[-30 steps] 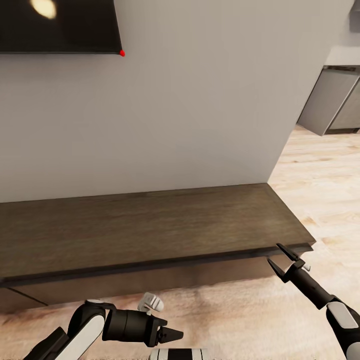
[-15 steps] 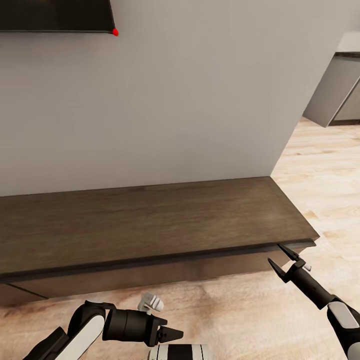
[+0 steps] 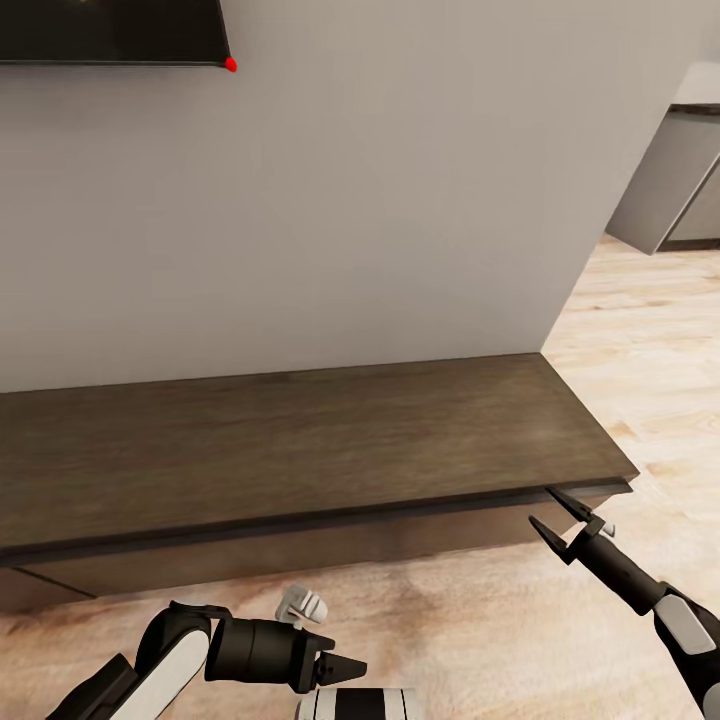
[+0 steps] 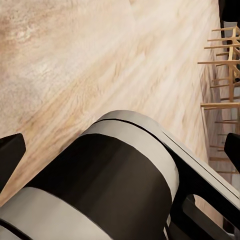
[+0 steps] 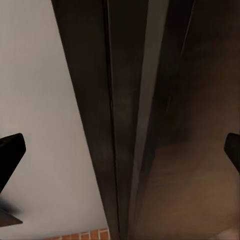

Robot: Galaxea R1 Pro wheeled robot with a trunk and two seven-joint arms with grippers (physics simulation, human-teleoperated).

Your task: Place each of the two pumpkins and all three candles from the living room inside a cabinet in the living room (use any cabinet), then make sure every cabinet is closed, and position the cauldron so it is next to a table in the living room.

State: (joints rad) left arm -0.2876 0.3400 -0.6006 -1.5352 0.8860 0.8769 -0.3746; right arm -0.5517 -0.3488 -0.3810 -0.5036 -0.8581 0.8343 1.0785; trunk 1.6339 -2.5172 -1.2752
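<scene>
**Right gripper at the cabinet's front edge**

The cabinet (image 3: 300,450) runs long and low along the wall, its drawer fronts flush. The right gripper (image 3: 556,512) hovers with fingers spread just under the top's right front lip. The left gripper (image 3: 340,668) rests low, its jaws spread open. Rigid and handleless, the drawer likely needs hooking at its upper edge; smooth wood may slip.

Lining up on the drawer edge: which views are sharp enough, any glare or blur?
Head view: even light, sharp; the cabinet top has a faint sheen, the right tool sits crisp at its front edge. Right wrist view: dim, soft, low-contrast wood. Left wrist view: the robot's own arm blocks much; floor soft.
</scene>
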